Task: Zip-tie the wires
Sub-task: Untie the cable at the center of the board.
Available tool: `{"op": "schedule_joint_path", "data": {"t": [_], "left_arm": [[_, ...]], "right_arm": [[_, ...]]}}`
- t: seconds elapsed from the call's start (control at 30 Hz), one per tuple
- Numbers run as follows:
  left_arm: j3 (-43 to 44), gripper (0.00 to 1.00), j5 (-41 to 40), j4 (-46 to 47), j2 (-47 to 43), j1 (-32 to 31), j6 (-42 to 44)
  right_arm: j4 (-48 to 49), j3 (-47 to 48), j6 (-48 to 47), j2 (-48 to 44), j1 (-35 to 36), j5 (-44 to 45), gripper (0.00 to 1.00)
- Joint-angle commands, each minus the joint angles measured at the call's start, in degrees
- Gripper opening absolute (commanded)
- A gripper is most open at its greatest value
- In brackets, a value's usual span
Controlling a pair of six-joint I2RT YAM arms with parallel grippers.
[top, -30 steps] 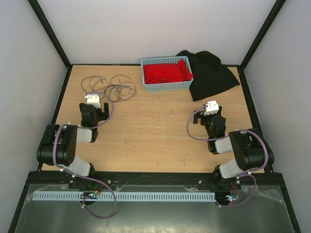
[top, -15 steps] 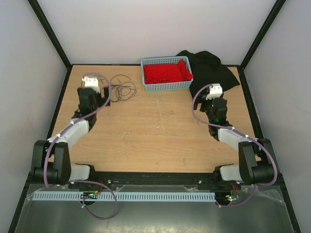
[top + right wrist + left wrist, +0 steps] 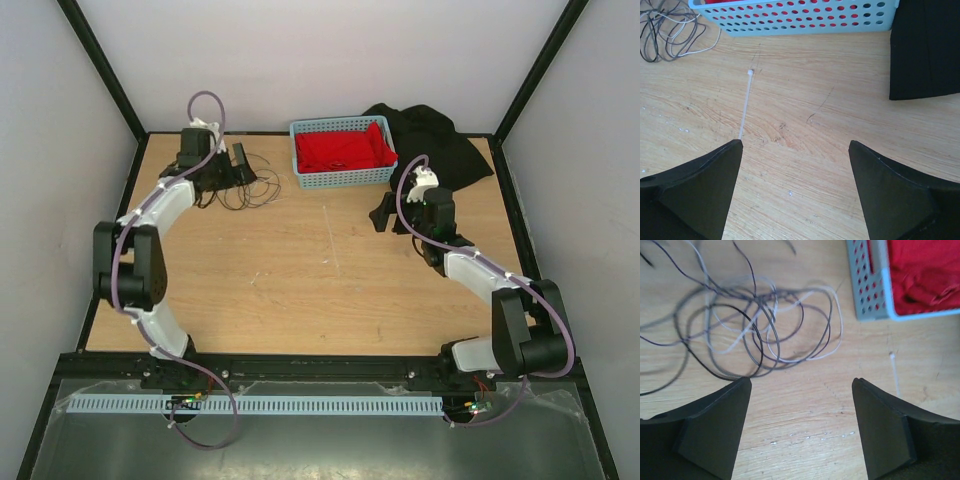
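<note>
At the far left corner of the tabletop (image 3: 300,300), the left gripper (image 3: 800,385) hangs just short of the wires (image 3: 760,325), its jaws spread wide with nothing between them. From its wrist view the wires lie flat on the wood as a loose tangle of thin dark and pale loops, and the nearest loop reaches almost to the left fingertip. Whether it touches the fingertip, I cannot tell.

To the right of the tangle stands a light blue basket (image 3: 340,180) with a red cloth (image 3: 340,150) in it. A black cloth (image 3: 440,150) lies crumpled at the basket's far right side.

Over on the right, the right gripper (image 3: 795,145) is also wide open and empty, pointing toward the basket's near wall. A white zip tie (image 3: 746,102) lies straight on the bare wood between that gripper and the basket. Its head end points toward the basket, and its near end lies clear of the gripper's left finger. It lies apart from the wires.
</note>
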Motion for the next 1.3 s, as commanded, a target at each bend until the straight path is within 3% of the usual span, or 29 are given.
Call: {"op": "schedule_joint_path", "data": {"t": [0.0, 0.17, 0.37, 0.57, 1.03, 1.2, 1.27], "left_arm": [[4.0, 0.78, 6.5, -4.5, 6.3, -0.4, -3.8], [7.0, 0.63, 5.4, -3.4, 11.7, -2.4, -3.9], [10.5, 0.56, 1.8, -3.5, 17.1, -3.0, -3.9], [13.2, 0.54, -3.6, -5.6, 20.2, -3.2, -1.2], [14.1, 0.49, -4.5, -5.7, 22.5, -3.5, 0.1], [14.8, 0.37, -4.1, -5.3, 24.6, -3.9, 0.3], [14.8, 0.25, -4.1, -5.0, 24.6, -3.9, 0.5]], "right_arm": [[-1.8, 0.5, 1.4, -0.4, 0.1, -2.0, 0.97], [-1.8, 0.5, 1.4, -0.4, 0.2, -2.5, 0.97], [-1.7, 0.5, 1.5, -0.5, 0.1, -2.8, 0.97], [-0.8, 0.3, 2.1, 0.0, 0.2, -3.7, 0.97], [0.0, 0.6, 3.4, 1.7, 0.2, -4.8, 0.96], [0.2, 0.6, 3.8, 1.6, 0.2, -5.3, 0.96], [0.2, 0.6, 3.9, 1.5, 0.2, -5.3, 0.96]]}}
